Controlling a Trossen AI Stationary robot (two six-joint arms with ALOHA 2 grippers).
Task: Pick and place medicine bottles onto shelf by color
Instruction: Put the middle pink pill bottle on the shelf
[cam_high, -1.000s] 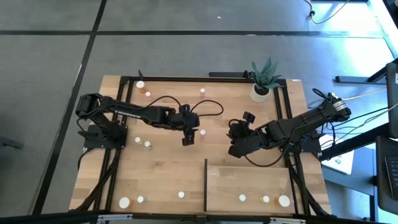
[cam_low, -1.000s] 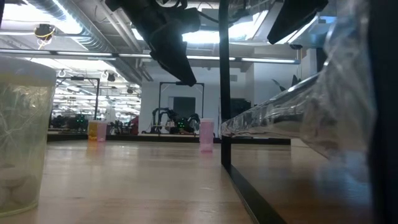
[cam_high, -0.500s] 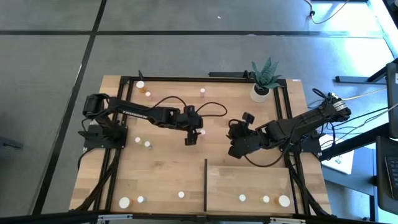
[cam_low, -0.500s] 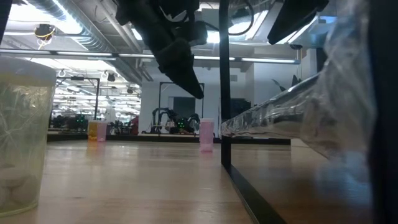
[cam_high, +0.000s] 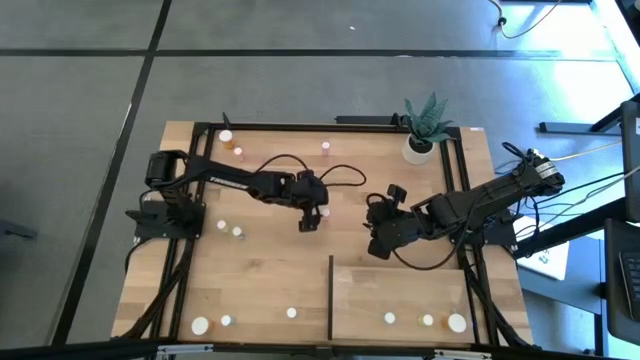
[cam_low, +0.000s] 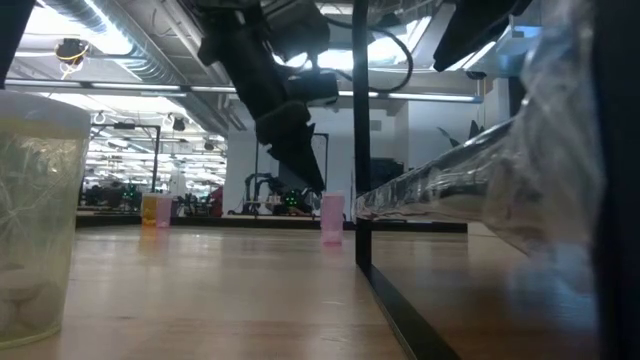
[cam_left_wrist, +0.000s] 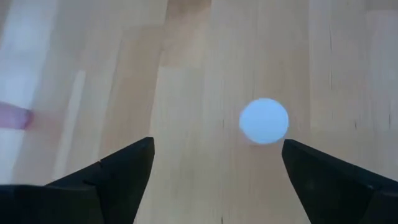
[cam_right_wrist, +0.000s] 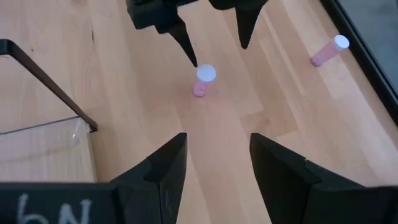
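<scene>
The left gripper (cam_high: 309, 222) hangs over mid-worktop (cam_high: 260, 270), its fingers (cam_left_wrist: 121, 171) spread wide above a pink bottle (cam_right_wrist: 203, 80) — neither touching it, nothing held. The bottle stands upright on its own (white cap up), just ahead of the shelf's (cam_high: 400, 295) dark edge. The right gripper (cam_high: 378, 240) waits nearby, above the shelf's far side; its fingers (cam_right_wrist: 165, 168) are partly open and empty. Other bottles stand along the worktop's edges — three on the shelf's near rim.
</scene>
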